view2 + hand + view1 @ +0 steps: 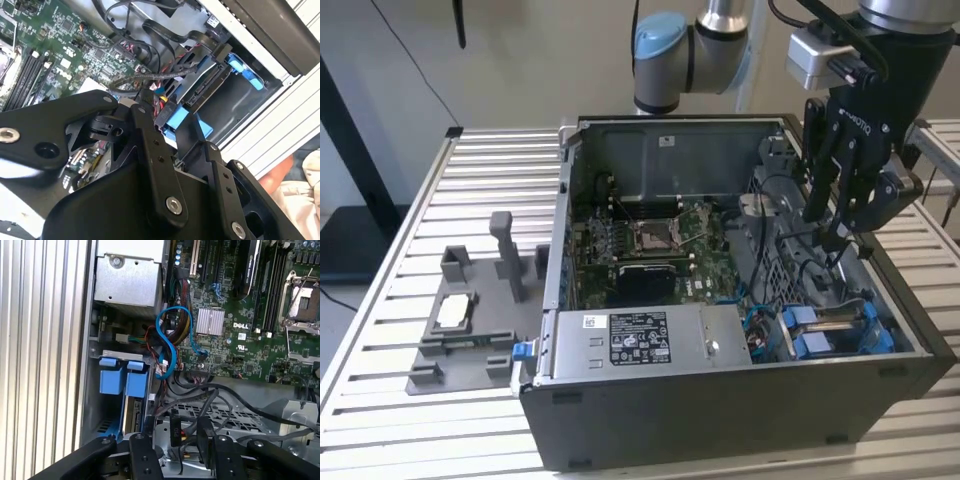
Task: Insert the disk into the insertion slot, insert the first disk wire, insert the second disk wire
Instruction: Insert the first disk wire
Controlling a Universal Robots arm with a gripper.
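The disk [832,322] lies seated in the insertion slot [782,345] at the near corner of the open computer case, on the exterior view's right, with its blue frame tabs [810,345] showing. In both wrist views the disk [131,416] [210,85] sits low in the bay between blue tabs [122,380]. My gripper [838,238] hangs inside the case just behind the bay, pointing down, open. A black wire plug [175,430] with its dark cable stands between the fingertips [202,432], apart from them. The same plug [162,117] shows close by the gripper [167,124].
A silver power-supply box [640,340] fills the case's near side, beside the motherboard [650,250]. Loose cables [167,347] crowd the space by the bay. A grey fixture [470,330] holding a small silver chip [453,312] sits on the slatted table. A person's hand [280,172] is beside the case.
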